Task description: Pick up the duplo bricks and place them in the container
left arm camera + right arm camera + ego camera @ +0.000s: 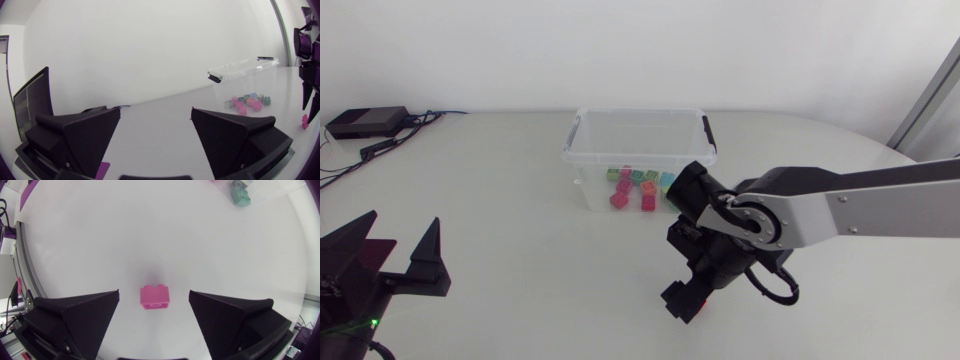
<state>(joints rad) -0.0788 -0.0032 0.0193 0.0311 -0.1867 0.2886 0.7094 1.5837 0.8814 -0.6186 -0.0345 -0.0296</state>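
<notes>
Clear plastic container [638, 111], part-filled with coloured bricks [638, 185]; one small pink duplo brick [154, 297] lay loose near its front.
Matte black right gripper [154, 293] hung over that brick, fingers wide, straddling without touching. Matte black left gripper [156, 109] sat well apart from the container, fingers wide, empty. Best handling, judged: descend squarely, centre the brick, close on its flat sides.

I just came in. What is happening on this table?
The right end effector hangs open over a single pink brick on the table. The brick lies between its fingers, but they do not touch it. Several coloured bricks already lie in the clear container. The left end effector sits open off to the side, holding nothing.
</notes>
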